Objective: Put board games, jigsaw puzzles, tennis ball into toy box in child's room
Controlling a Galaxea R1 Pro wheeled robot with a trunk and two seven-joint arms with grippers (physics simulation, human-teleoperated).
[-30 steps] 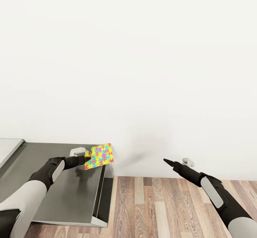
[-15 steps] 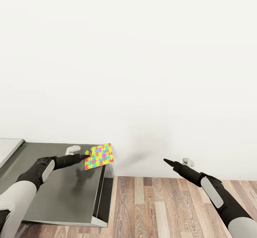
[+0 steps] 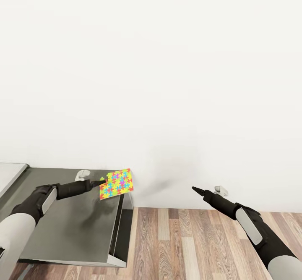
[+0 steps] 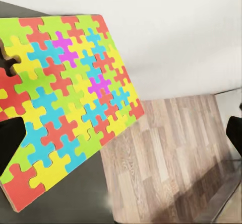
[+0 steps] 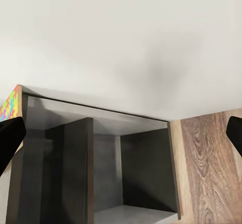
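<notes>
The left gripper (image 3: 100, 182) has drawn back, open, beside the jigsaw puzzle (image 3: 117, 183) on the table (image 3: 75, 229); right gripper's (image 3: 194, 189) state unclear.

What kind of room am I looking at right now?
Probably a plain room corner at the end of a desk: a bare white wall, a wood-plank floor and the dark grey table, with a bright jigsaw puzzle at its far corner.

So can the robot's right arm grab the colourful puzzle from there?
Probably not. The right gripper hangs over the floor, apart from the jigsaw puzzle at the table corner; the left gripper is already at it.
</notes>
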